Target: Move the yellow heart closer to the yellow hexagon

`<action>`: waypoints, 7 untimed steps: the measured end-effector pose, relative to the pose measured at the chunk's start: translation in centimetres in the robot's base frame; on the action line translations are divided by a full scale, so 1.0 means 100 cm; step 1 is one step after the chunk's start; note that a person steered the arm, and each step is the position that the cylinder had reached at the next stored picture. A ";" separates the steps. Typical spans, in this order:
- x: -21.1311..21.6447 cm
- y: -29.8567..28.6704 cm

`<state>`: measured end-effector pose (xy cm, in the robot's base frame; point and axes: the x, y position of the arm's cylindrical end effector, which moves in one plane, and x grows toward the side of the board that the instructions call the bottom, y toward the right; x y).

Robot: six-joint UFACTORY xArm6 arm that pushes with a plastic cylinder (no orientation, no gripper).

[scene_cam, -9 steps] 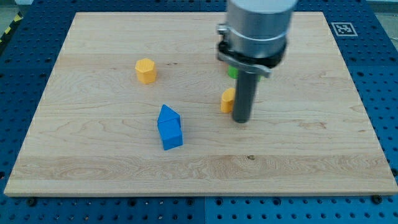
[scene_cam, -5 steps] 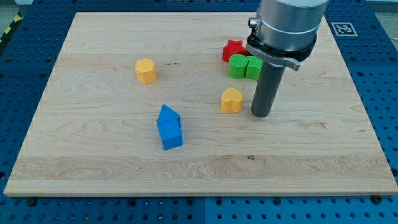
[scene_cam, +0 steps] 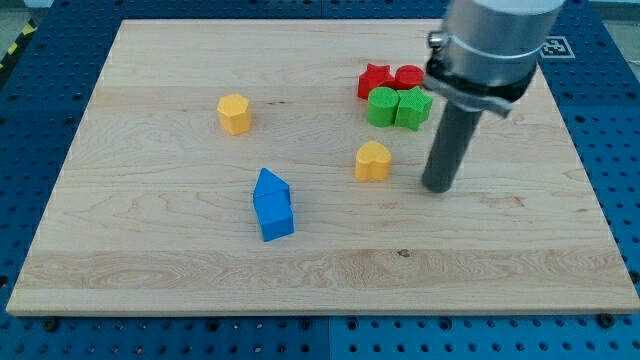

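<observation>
The yellow heart point(scene_cam: 372, 160) lies near the middle of the wooden board point(scene_cam: 150, 250). The yellow hexagon point(scene_cam: 234, 113) sits toward the view's upper left, well apart from the heart. My tip point(scene_cam: 438, 187) stands on the board to the right of the heart, with a clear gap between them.
A red star point(scene_cam: 375, 79), a red round block point(scene_cam: 409, 77), a green round block point(scene_cam: 382, 106) and a green star point(scene_cam: 411, 108) cluster above the heart. Two blue blocks point(scene_cam: 272, 205) lie touching, below and left of the heart.
My tip has slid to the right, away from the yellow heart it stood against. The red and green blocks behind the arm have come into view. No block has moved.
</observation>
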<state>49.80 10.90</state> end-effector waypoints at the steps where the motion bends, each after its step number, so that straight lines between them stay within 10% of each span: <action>1: -0.004 -0.044; 4: -0.044 -0.022; 7: -0.103 -0.124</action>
<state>39.55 -1.47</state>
